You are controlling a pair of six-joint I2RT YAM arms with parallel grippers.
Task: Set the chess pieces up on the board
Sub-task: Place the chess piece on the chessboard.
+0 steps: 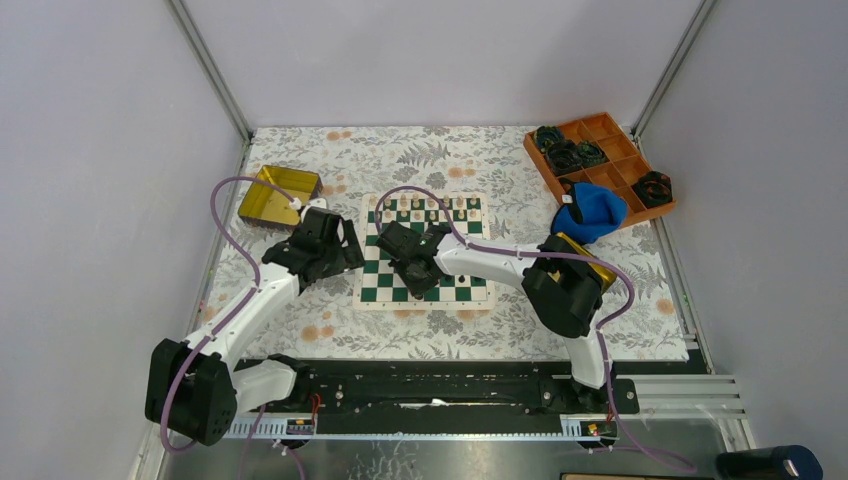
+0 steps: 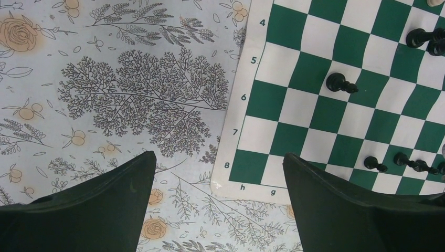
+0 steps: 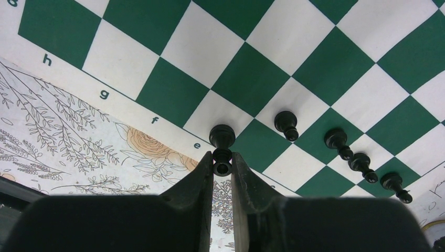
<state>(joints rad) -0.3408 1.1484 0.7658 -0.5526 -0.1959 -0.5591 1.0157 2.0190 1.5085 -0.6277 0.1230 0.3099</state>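
Observation:
The green-and-white board [image 1: 470, 290] lies mid-table. My right gripper [image 3: 222, 157] is shut on the top of a black chess piece [image 3: 222, 135], whose base is at the white edge square by the letter e; I cannot tell if it touches. Several more black pieces [image 3: 286, 123] stand in the second row from the edge, to its right. In the top view the right gripper [image 1: 412, 268] is over the board's near edge. Cream pieces [image 1: 430, 205] line the far row. My left gripper [image 2: 218, 156] is open and empty beside the board's left edge. A lone black pawn [image 2: 338, 82] stands further in.
A gold tin [image 1: 275, 195] sits at the far left and another [image 1: 590, 262] shows under the right arm. An orange divided tray [image 1: 600, 160] with black rings is at the far right, with a blue cloth [image 1: 590, 210] beside it.

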